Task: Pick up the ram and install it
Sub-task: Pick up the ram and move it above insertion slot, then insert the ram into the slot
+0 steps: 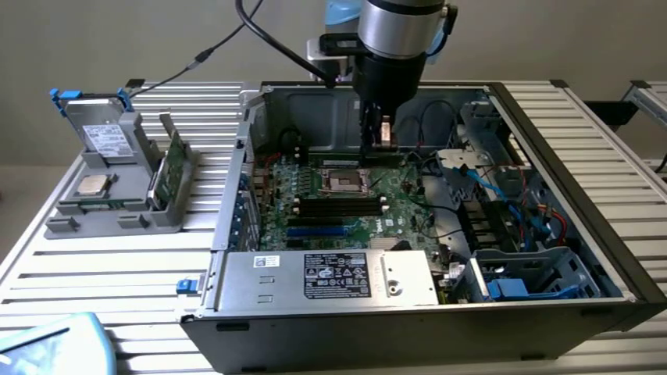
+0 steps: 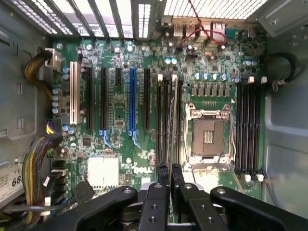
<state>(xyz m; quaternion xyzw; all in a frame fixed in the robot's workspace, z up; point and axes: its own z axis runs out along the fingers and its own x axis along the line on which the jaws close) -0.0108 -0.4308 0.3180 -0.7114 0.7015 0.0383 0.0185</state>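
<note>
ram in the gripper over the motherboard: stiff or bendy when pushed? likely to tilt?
Likely stiff: the ram shows as a straight thin edge held in the gripper. Probably light, being so slim. The grip is narrow on a long stick, so it could tilt under a push.

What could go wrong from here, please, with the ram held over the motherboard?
The ram, pinched edge-on in the gripper, hangs over closely packed black slots; a slight offset or tilt could put it on the wrong slot or jam it. The open processor socket sits right beside those slots, so a slipped stick might strike its exposed contacts.
</note>
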